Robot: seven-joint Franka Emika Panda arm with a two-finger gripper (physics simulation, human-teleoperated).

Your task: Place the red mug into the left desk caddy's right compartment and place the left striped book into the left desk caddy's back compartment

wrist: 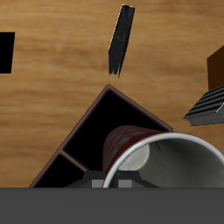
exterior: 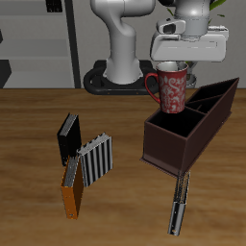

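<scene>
My gripper (exterior: 174,65) is shut on the red mug (exterior: 173,91), gripping its rim, and holds it upright just above the left desk caddy (exterior: 179,150). The caddy is dark brown, with a big square section nearer the table's front and three smaller ones behind. In the wrist view the mug (wrist: 131,142) hangs over the caddy's (wrist: 67,138) big open section. The left striped book (exterior: 180,203) lies slim and edge-on on the table in front of the caddy. It also shows in the wrist view (wrist: 122,39).
A second striped book (exterior: 96,159), a black book (exterior: 67,137) and an orange book (exterior: 72,188) stand together away from the caddy. The robot's base (exterior: 123,69) is at the table's back. A dark patch (wrist: 5,52) sits at the wrist view's edge.
</scene>
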